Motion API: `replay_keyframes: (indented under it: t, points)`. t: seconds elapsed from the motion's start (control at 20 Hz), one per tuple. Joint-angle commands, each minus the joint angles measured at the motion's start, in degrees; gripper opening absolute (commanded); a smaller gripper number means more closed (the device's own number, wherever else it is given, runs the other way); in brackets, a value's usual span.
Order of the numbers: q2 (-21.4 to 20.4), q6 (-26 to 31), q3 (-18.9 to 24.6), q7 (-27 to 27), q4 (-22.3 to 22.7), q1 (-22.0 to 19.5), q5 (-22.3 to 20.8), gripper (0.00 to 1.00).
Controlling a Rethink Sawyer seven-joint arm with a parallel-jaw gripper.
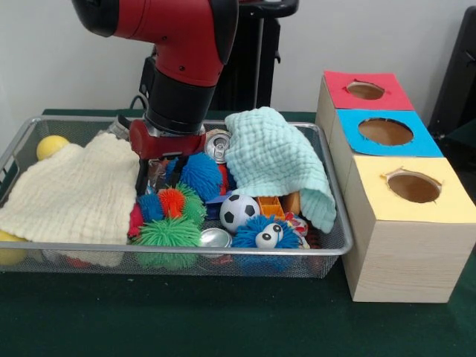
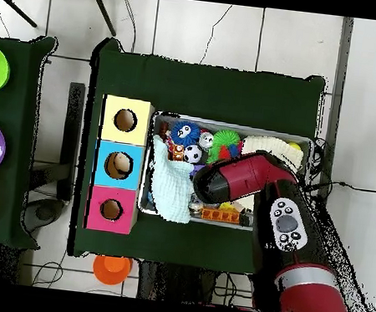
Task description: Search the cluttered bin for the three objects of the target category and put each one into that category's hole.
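1. Front view: wire-mesh bin [image 1: 338, 245] on green surface [image 1: 223, 320], packed with clutter.
2. Red and black arm comes down into bin's middle; gripper [image 1: 158, 178] low among toys, black fingers [image 1: 142, 181] partly hidden, cannot tell if spread or pinching anything.
3. Something crinkly and shiny just beside the fingers, too hidden to name. No clear bottle with blue label can be made out; cloths cover much of the bin.
4. Cream cloth [image 1: 74, 193] covers bin's left part, yellow ball [image 1: 50, 146] behind it.
5. Mint cloth [image 1: 279, 163] draped over right part, touching soda can [image 1: 217, 146].
6. In front of gripper: spiky blue ball [image 1: 201, 175], orange and green spiky balls [image 1: 172, 216], small soccer ball [image 1: 239, 212], blue fuzzy toy with eyes [image 1: 266, 234].
7. Wooden box right of bin: blue-surround hole [image 1: 385, 132] between red one [image 1: 365, 91] and yellow one [image 1: 413, 187].
8. Overhead view: arm [image 2: 243, 177] covers bin's centre, gripper hidden under it.
9. Blue-surround hole [image 2: 120, 165] is the middle one, box touching bin side [image 2: 146, 162]; mint cloth [image 2: 171, 190] nearest it.
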Motion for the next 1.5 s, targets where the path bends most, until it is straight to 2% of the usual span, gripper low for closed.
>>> replay_keyframes:
  t: [0.05,0.55,0.6,1.3,1.5]
  points:
    - [3.33,2.72,-2.10,-1.36,-3.99,1.64,-3.99,1.00]
    - [4.12,7.52,-2.42,-4.35,-5.93,3.74,-0.89,1.00]
    - [4.16,7.79,-2.41,-4.58,-5.98,3.82,-0.61,0.00]
    - [3.62,7.57,-3.09,-4.93,-5.05,4.00,-0.97,0.00]
    - [1.55,8.55,-3.21,-5.62,-3.85,4.02,-0.24,0.00]
